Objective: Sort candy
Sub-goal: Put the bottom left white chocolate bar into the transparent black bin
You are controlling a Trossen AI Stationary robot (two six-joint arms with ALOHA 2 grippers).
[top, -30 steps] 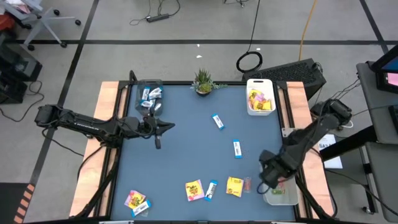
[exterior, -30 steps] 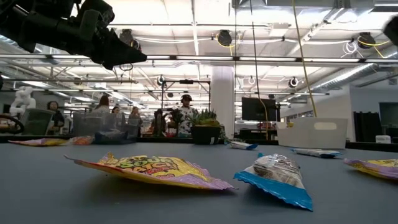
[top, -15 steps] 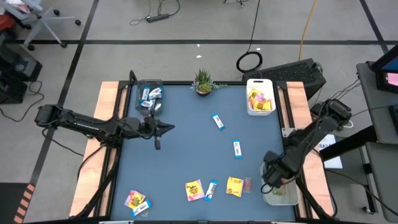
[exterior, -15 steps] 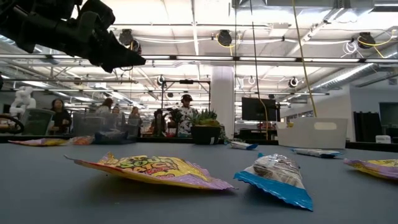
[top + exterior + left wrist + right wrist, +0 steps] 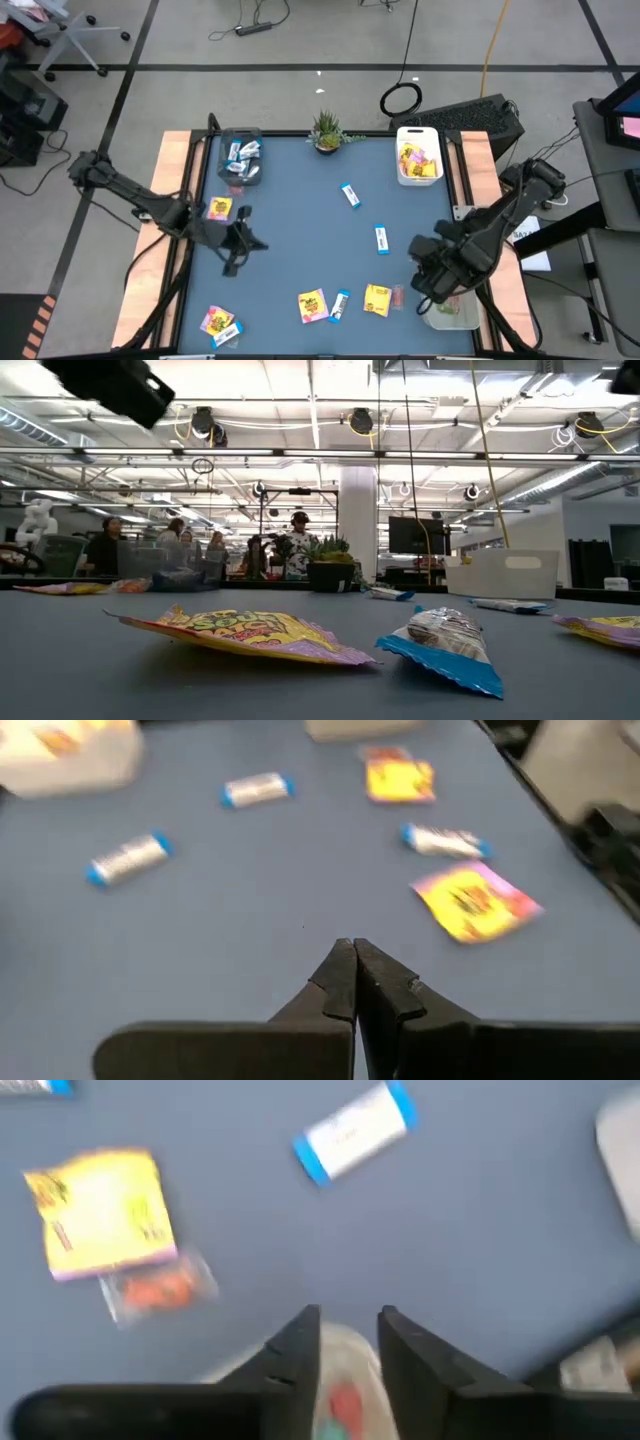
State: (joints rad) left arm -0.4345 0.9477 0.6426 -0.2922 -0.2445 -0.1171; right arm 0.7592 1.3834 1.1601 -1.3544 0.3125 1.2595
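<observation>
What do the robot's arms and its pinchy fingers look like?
Both arms are black, thin and jointed. The left gripper ends in two dark, pointed fingers like a beak. The right gripper has two flat dark fingers.

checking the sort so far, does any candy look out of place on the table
Yes. One yellow packet lies alone near the table's left edge, just below the clear bin that holds blue-and-white bars, while the other sorted yellow packets sit in the white bin.

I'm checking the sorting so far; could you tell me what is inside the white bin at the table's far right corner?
The white bin holds yellow packets with pink print. Anything beneath them is covered.
</observation>
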